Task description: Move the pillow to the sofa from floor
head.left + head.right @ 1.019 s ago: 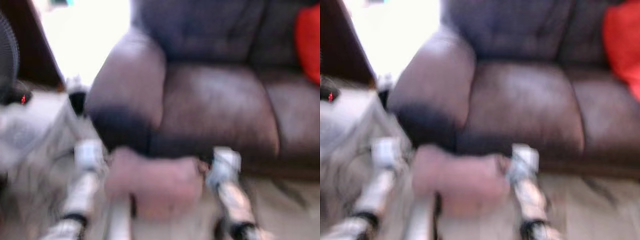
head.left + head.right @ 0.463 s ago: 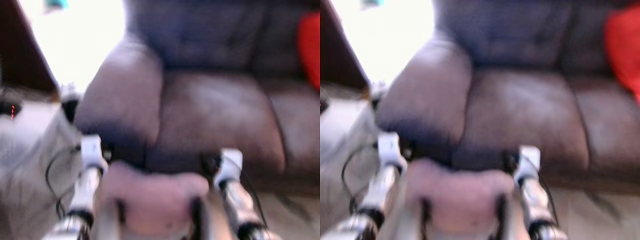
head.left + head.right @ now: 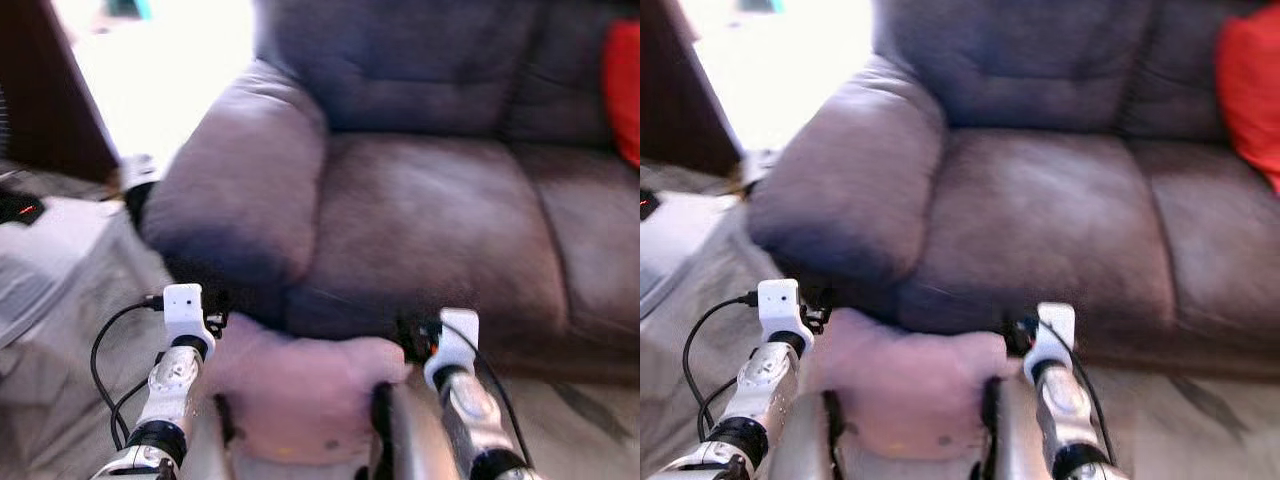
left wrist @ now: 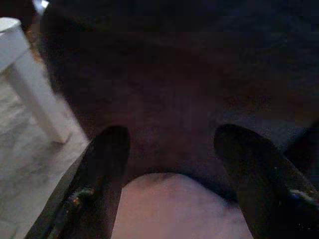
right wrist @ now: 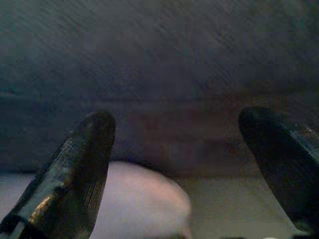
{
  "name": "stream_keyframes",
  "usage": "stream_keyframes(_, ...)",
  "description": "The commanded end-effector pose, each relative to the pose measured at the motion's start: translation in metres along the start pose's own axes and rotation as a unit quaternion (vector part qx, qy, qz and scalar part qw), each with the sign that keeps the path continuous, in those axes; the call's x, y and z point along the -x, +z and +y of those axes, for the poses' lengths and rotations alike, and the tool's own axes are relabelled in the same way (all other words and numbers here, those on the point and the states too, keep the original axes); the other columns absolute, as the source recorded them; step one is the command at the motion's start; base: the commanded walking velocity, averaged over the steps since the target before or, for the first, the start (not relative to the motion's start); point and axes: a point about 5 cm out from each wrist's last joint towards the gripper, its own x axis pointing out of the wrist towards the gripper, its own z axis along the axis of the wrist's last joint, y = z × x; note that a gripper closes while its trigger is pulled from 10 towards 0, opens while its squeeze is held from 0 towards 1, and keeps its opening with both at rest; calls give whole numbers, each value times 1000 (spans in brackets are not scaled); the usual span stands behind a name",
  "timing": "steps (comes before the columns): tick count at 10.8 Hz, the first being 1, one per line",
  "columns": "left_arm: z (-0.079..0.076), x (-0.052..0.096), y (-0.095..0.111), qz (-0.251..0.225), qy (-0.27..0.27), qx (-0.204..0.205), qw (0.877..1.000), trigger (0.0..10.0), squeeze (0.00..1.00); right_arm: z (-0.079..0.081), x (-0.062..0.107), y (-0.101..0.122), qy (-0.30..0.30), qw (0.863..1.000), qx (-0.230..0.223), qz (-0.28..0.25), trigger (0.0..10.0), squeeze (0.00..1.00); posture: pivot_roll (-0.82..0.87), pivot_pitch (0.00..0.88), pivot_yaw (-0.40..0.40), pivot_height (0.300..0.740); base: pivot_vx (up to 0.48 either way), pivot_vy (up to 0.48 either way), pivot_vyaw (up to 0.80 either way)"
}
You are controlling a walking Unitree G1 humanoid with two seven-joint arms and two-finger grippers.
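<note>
A pink pillow [image 3: 300, 395] is resting on the floor between my two arms just in front of the sofa [image 3: 430, 230]. The sofa is purplish grey with a broad armrest [image 3: 240, 190]. My left gripper [image 4: 169, 144] is open, its black fingers [image 4: 107, 164] spread wide above the pillow [image 4: 174, 209] and aimed at the sofa front. My right gripper [image 5: 179, 129] is open too, and the pillow's edge [image 5: 139, 204] lies below its fingers [image 5: 84, 154]. The pillow's underside is hidden.
A red cushion [image 3: 625, 90] lies at the sofa's far right end. A white stool [image 4: 25, 84] and a low white surface [image 3: 40, 260] stand on my left, with a black cable [image 3: 105, 350] hanging by my left arm. Pale floor [image 3: 590, 410] runs along the sofa's base.
The blurred picture has steadied and the view has shifted a little. The pillow has stayed between my arms, now close against the sofa's front edge.
</note>
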Motion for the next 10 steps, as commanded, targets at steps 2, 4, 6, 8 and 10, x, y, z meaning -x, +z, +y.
stream_keyframes(2,-1,2,-2,2,-9,-9,1000,10000,0,-3,4,-13,-9,999,14,43,10000,0,131,126,-39,502,0,0,0)
stream_keyframes(4,-2,2,-2,3,-10,-10,1000,10000,0,2,5,-20,22,997,14,74,10000,63,130,124,-38,502,0,0,0)
stream_keyframes(6,-2,1,-2,5,-10,-10,1000,10000,0,6,5,-23,53,994,16,94,10000,1000,132,126,-40,502,0,0,0)
stream_keyframes(8,-3,2,-4,10,-11,-8,1000,10000,0,9,3,-22,91,988,30,119,10000,1000,133,129,-44,502,0,0,0)
stream_keyframes(10,-2,3,-5,11,-9,-7,1000,10000,0,9,-1,-18,96,986,53,126,10000,0,138,136,-48,502,0,0,0)
